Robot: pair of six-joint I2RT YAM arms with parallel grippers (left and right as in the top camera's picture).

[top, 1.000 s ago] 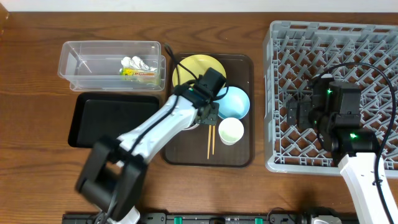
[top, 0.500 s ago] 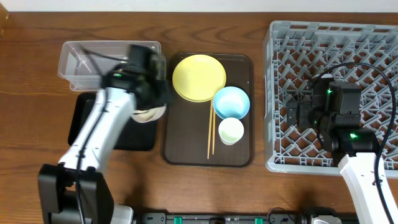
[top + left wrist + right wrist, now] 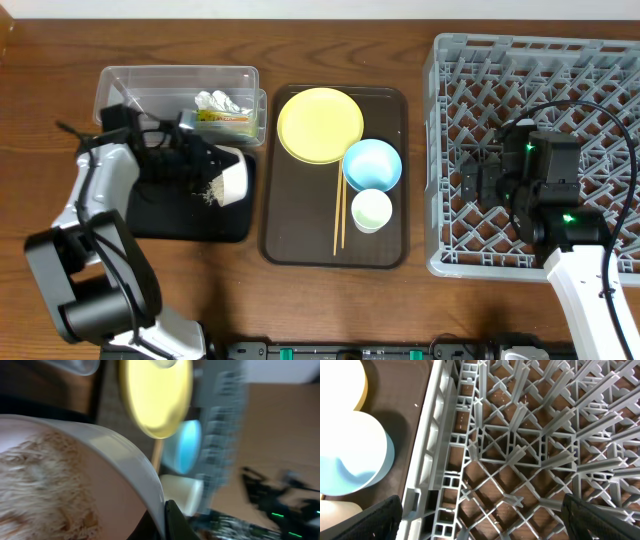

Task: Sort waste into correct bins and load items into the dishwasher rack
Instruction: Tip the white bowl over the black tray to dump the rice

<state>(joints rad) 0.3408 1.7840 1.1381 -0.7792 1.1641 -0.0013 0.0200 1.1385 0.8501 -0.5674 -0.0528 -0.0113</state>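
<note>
The left end effector (image 3: 205,163), clamped on the white bowl (image 3: 233,178), is tipping crumbs (image 3: 211,191) into the black tray (image 3: 150,215) — the right end effector (image 3: 470,180) is hanging open over the rack (image 3: 600,70)

You are at a robot test table set up like a kitchen clean-up spot. On a wooden table (image 3: 50,300) stands a grey dishwasher rack (image 3: 600,60). Beside it lies a brown serving tray (image 3: 300,240) with a yellow plate (image 3: 320,125) and a blue bowl (image 3: 372,165). Two robot arms (image 3: 95,195) reach over them.
</note>
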